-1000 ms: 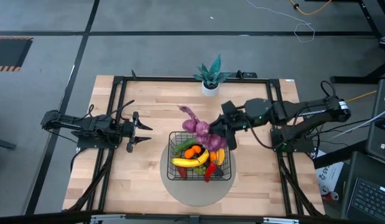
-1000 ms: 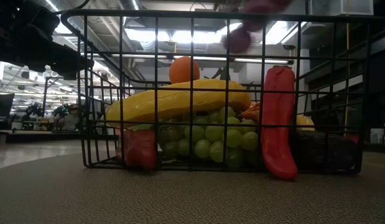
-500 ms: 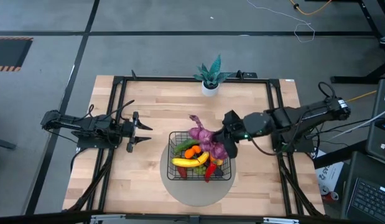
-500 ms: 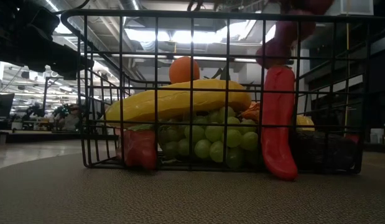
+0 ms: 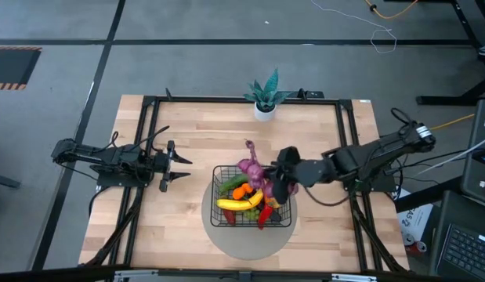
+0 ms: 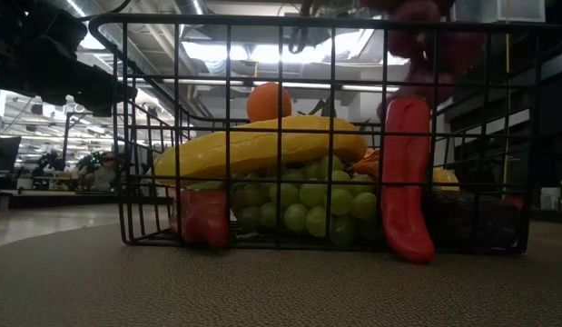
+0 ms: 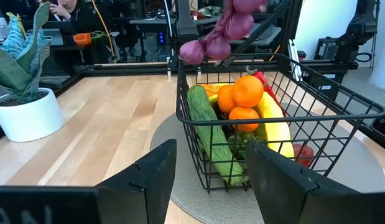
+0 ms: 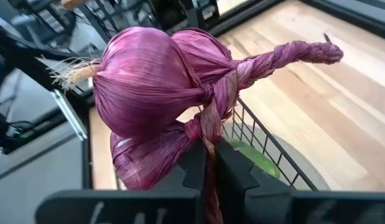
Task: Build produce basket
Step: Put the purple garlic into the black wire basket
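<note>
Red pepper: red pepper (image 6: 406,177) stands upright against the near mesh of the basket (image 5: 223,220).
Basket: sits on a round grey disc (image 5: 246,243) on the worktop (image 5: 187,211), holding a banana (image 5: 237,201), green grapes (image 6: 308,204), a cucumber (image 7: 208,134) and oranges (image 7: 245,92).
Right claw: right claw (image 5: 278,177) is over the basket's right edge, pressed together on the stem of a purple onion braid (image 8: 173,93) that hangs above the produce.
Left claw: left claw (image 5: 176,163) waits spread, left of the basket.
Plant: potted plant (image 5: 266,98) at the far edge.
</note>
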You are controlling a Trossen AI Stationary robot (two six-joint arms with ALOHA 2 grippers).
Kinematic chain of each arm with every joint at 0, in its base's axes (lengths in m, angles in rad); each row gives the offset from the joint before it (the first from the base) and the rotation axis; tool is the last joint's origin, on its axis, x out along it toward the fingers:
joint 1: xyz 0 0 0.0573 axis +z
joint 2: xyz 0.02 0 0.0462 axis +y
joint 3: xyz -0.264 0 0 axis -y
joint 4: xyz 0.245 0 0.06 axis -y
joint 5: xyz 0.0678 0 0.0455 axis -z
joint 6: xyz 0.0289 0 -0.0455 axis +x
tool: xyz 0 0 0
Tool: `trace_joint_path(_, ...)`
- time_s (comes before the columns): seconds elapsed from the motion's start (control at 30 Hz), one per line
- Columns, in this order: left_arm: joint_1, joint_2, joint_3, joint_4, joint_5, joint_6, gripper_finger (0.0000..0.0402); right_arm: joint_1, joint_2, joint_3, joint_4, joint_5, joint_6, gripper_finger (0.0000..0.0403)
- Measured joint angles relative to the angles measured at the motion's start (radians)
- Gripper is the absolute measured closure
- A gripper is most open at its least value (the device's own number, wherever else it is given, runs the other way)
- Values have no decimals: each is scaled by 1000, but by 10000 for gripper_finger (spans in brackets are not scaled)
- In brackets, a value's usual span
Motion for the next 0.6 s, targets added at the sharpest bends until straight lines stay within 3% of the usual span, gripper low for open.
trace_joint_path(0.23,0,0,0,0,0,0,214,-1,70,0,5,-22,-2,381)
trace_joint_path(0.6,0,0,0,0,0,0,214,-2,73,0,18,-34,-27,376)
